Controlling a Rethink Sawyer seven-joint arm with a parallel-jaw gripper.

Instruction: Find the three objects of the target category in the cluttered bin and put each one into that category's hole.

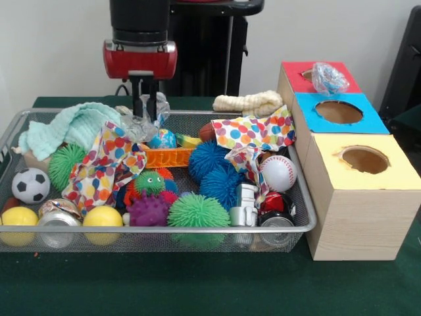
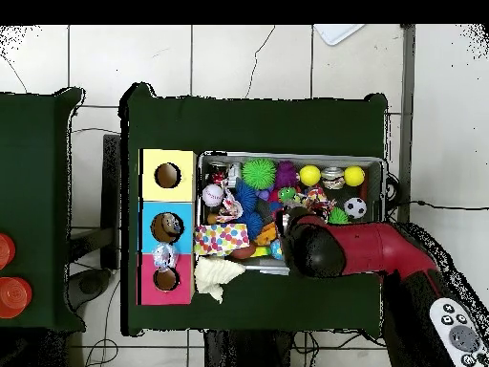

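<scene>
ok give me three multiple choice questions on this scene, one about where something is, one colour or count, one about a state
1. Where is the baseball?
A. in the mesh bin, by the wall nearest the boxes
B. on the yellow box
C. on the table in front of the bin

2. How many yellow balls lie along the bin's front wall?
A. one
B. two
C. four

3. What is on the red box?
A. nothing
B. a crumpled clear plastic bag
C. a soccer ball

Answers:
1. A: it sits inside the wire wall near the boxes.
2. B: one yellow ball at the corner and another past the can.
3. B: the plastic bag lies beside the hole.
</scene>
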